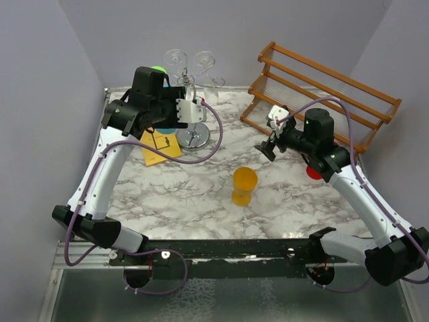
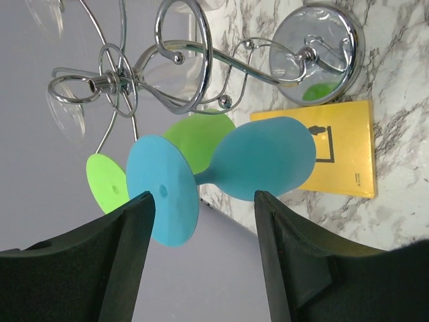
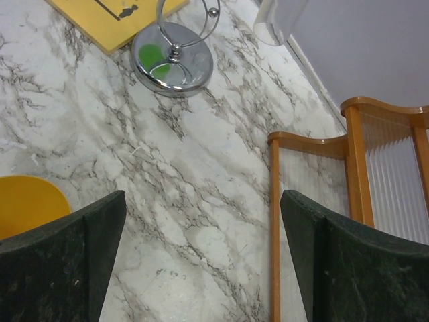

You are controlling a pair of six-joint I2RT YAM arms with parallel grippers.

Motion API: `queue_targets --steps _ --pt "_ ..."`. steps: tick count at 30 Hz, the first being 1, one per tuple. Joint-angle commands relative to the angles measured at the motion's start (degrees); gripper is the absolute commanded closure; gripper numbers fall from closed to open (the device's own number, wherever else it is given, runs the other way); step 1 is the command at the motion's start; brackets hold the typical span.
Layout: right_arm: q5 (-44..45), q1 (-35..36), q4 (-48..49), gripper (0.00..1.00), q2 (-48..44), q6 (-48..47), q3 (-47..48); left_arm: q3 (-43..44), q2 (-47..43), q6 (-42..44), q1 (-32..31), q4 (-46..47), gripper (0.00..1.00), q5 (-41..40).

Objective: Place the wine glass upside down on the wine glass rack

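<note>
A blue wine glass (image 2: 268, 157) hangs upside down, foot (image 2: 163, 194) up, alongside the pole of the chrome wine glass rack (image 2: 110, 80). A green glass (image 2: 198, 137) hangs behind it. Whether the blue foot rests on a scroll arm is hidden. My left gripper (image 2: 204, 201) is open just short of the blue stem, with its fingers (image 2: 134, 228) on either side and gripping nothing. From above, the left gripper (image 1: 194, 111) is up against the rack (image 1: 194, 137). My right gripper (image 1: 271, 137) is open over bare marble. An orange glass (image 1: 244, 186) stands mid-table.
A brown wooden slatted rack (image 1: 322, 94) fills the back right and shows close on the right of the right wrist view (image 3: 355, 168). A yellow card (image 1: 159, 144) lies by the chrome base. Clear glasses (image 1: 175, 59) hang on the rack's far side. Something red (image 1: 313, 172) lies under the right arm.
</note>
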Motion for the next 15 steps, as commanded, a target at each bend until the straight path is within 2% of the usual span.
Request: queue_targets --steps 1,5,7,8,9,12,15 --pt "-1.1 0.1 -1.9 0.03 1.1 -1.1 1.4 3.2 -0.5 -3.0 -0.2 -1.6 0.34 5.4" --pt "-3.7 0.1 -5.6 0.03 3.3 -1.9 4.5 4.2 -1.1 -6.4 -0.2 -0.5 0.24 9.0" --pt "-6.9 0.1 -10.9 0.04 5.1 -3.0 7.5 4.7 -1.4 -9.5 -0.2 0.6 0.17 11.7" --pt "-8.8 0.2 -14.0 0.05 6.1 -3.9 9.2 4.8 -1.8 -11.8 -0.2 2.0 0.12 12.8" --pt "-10.3 0.2 -17.1 0.06 6.9 -4.7 10.7 4.6 -2.1 -15.0 -0.2 4.0 0.03 13.6" --pt "-13.1 0.6 -24.0 0.08 8.7 -6.9 13.7 3.1 -3.4 -27.6 -0.2 11.4 0.01 13.1" --pt "-11.2 2.7 -28.9 0.10 9.5 -8.6 15.1 1.2 -4.6 -36.3 -0.2 15.9 0.01 11.9"
